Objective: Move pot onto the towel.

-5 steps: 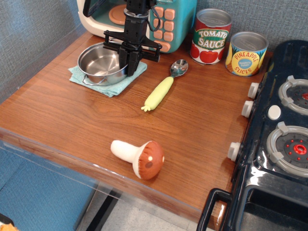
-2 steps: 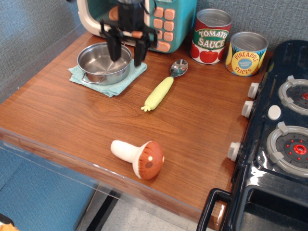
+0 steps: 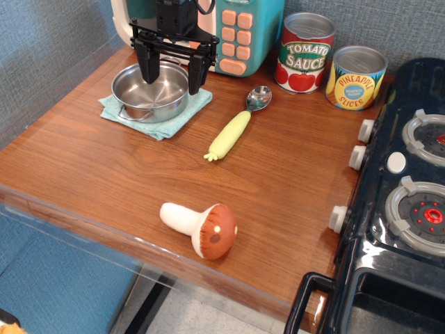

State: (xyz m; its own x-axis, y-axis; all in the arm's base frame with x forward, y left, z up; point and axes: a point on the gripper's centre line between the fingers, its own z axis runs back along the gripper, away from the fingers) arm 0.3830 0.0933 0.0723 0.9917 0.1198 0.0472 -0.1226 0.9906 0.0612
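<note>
The shiny steel pot [image 3: 150, 92] with wire loop handles sits on the light teal towel [image 3: 161, 120] at the table's back left. My gripper [image 3: 171, 75] hangs above the pot's far right rim. It is open and empty, one finger [image 3: 149, 67] over the pot's inside and the other finger [image 3: 195, 74] past its right edge. It does not touch the pot.
A toy microwave [image 3: 236, 31] stands right behind the gripper. A spoon with a yellow handle [image 3: 236, 126] lies right of the towel. A tomato sauce can [image 3: 304, 52] and a pineapple can [image 3: 355, 77] stand at the back. A toy mushroom [image 3: 201, 228] lies near the front edge. A black stove [image 3: 403, 209] fills the right side.
The gripper let go of the pot's right rim, opened wide and rose toward the back left. The pot stays on the towel.
</note>
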